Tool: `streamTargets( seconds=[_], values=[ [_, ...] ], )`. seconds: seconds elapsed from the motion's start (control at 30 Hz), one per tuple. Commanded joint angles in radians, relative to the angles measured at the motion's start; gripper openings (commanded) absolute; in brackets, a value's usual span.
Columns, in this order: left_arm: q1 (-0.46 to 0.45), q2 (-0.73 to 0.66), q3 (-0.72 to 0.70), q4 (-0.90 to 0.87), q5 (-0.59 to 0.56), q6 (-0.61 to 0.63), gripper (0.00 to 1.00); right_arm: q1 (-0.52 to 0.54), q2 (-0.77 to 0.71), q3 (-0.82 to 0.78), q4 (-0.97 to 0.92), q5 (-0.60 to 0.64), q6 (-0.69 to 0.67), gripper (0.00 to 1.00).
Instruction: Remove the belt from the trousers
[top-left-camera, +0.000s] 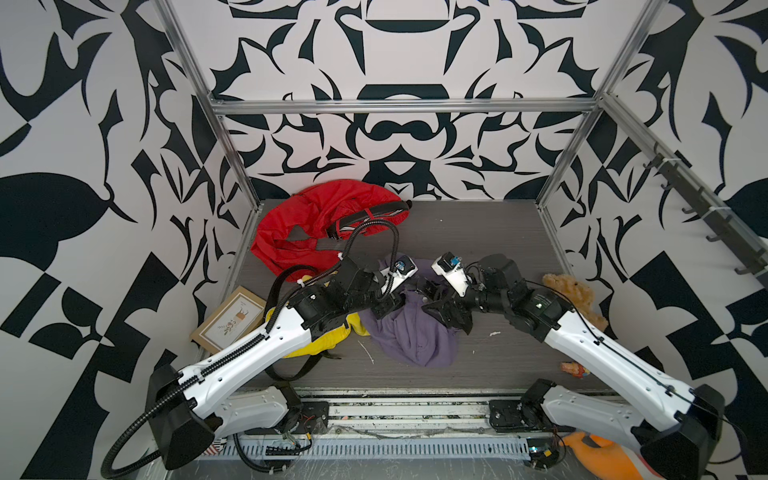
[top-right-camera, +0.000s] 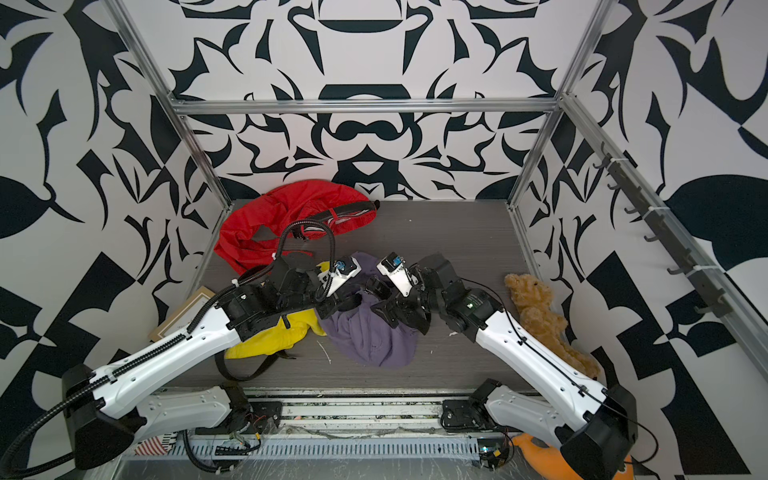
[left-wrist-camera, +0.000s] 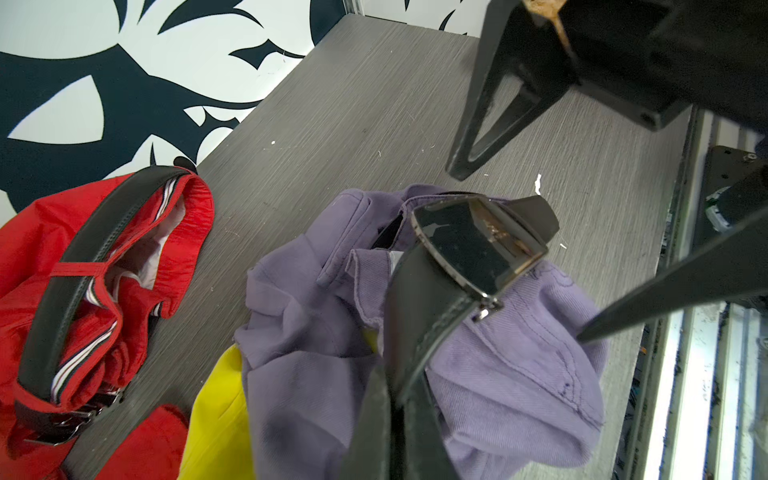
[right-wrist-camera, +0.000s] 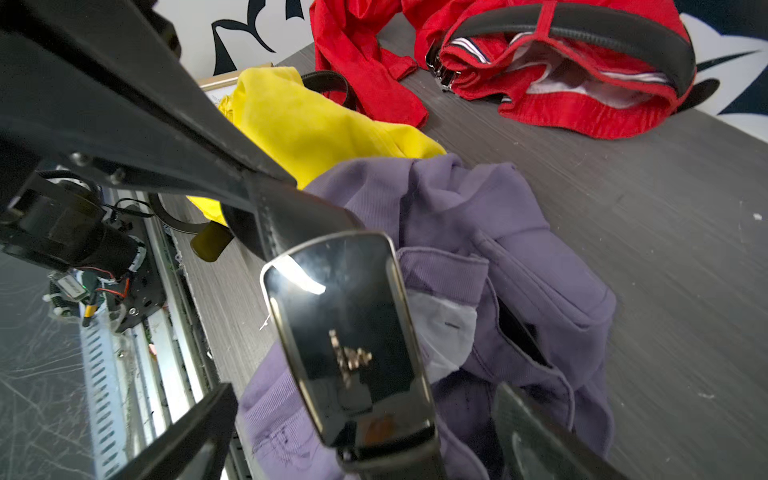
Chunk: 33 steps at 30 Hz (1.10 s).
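While left gripper (left-wrist-camera: 394, 395) clamps the black leather belt (left-wrist-camera: 419, 303) (strap beside glossy buckle (right-wrist-camera: 353, 340)), right gripper (right-wrist-camera: 368, 388) gapes over crumpled purple trousers (left-wrist-camera: 519, 374).

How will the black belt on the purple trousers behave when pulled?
The belt curves over the purple trousers, so it is probably flexible, not stiff. Its glossy buckle looks hard, likely heavy and slippery. The trousers lie crumpled, so they may drag along.

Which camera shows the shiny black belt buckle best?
The right wrist view: the buckle fills the middle, its small emblem showing. The left wrist view shows it smaller and tilted on the purple trousers. In both top views it is lost among the arms.
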Motion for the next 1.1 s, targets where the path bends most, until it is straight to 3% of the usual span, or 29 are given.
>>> streamTargets(
  seconds=[0.0,0.5,0.77,1.07],
  values=[
    [-0.004,0.001,0.042,0.032,0.051,-0.004,0.00,0.024,0.011,0.000,0.197,0.072,-0.045,0.99],
    [-0.004,-0.002,0.033,0.027,0.070,-0.023,0.00,0.107,0.046,-0.029,0.264,0.143,-0.093,0.82],
    [-0.004,-0.010,0.022,0.027,0.074,-0.031,0.00,0.110,0.066,-0.026,0.268,0.138,-0.097,0.67],
    [-0.005,-0.010,-0.002,0.023,0.066,-0.037,0.00,0.110,0.063,-0.019,0.246,0.116,-0.098,0.35]
  ],
)
